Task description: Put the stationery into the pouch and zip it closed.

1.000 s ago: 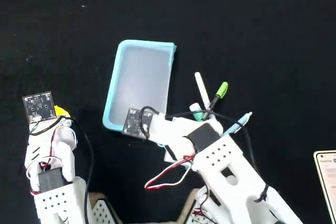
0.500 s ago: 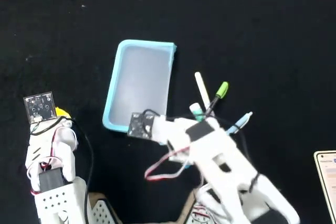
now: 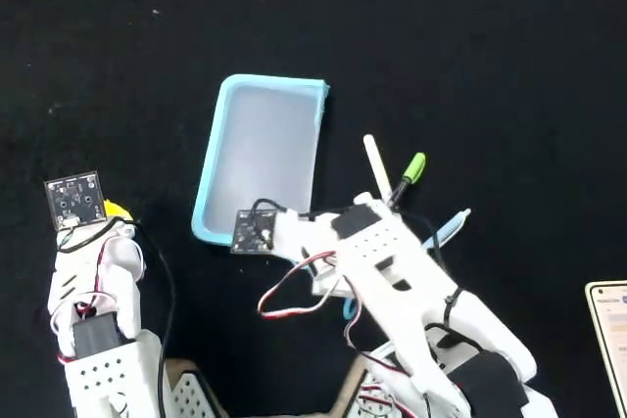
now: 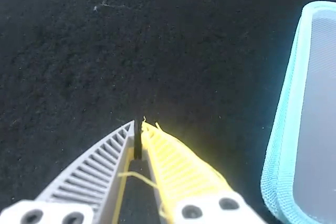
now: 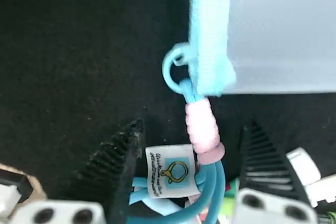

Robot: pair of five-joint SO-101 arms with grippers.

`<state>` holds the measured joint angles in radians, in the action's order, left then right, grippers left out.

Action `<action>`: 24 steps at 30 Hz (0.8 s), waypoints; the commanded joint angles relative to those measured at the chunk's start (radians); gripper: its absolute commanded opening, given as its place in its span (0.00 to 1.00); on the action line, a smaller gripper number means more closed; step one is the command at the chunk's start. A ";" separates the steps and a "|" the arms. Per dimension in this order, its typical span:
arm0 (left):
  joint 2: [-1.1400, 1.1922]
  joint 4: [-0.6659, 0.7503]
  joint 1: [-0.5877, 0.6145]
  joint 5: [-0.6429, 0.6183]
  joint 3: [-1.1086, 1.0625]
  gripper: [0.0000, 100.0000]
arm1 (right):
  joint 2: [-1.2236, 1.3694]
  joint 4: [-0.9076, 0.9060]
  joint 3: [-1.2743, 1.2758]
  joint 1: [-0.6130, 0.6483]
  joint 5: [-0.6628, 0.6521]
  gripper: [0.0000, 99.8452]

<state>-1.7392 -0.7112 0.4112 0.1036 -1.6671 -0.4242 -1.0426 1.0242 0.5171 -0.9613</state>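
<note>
Yellow-fingered left gripper (image 4: 138,127) sat pinched shut and empty at near left. Right gripper (image 5: 194,127) gaped wide astride the pink zip pull (image 5: 202,135) at the blue pouch's (image 3: 263,144) near corner, gripping nothing. Pens (image 3: 375,163) lay just right of it, outside. My guess: pinch the pull, then unzip.

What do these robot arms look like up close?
White perforated plastic shells, looped with red, white and black wires. The left gripper has one grey and one yellow ribbed finger; the right gripper has black ribbed ones. A small square circuit board sits on each wrist.
</note>
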 commanded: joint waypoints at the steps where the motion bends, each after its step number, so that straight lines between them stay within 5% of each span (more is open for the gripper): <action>1: -0.002 0.003 -0.012 0.011 0.018 0.03 | 0.007 0.032 -0.042 0.020 -0.014 0.28; 8: -0.002 0.002 -0.010 0.011 0.018 0.03 | 0.007 0.282 0.116 -0.074 -0.017 0.25; 15: -0.002 0.000 -0.012 0.011 0.018 0.03 | -0.001 0.316 0.137 -0.091 -0.015 0.01; 20: -0.002 0.000 -0.010 0.011 0.018 0.03 | -0.065 0.155 0.053 -0.094 0.006 0.01; 24: -0.002 0.002 -0.012 0.011 0.018 0.03 | -0.191 -0.026 -0.038 -0.089 0.227 0.01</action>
<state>-1.7392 -0.7112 0.4112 0.1036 -1.6671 -0.5148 -0.9582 1.0764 0.4434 -0.8815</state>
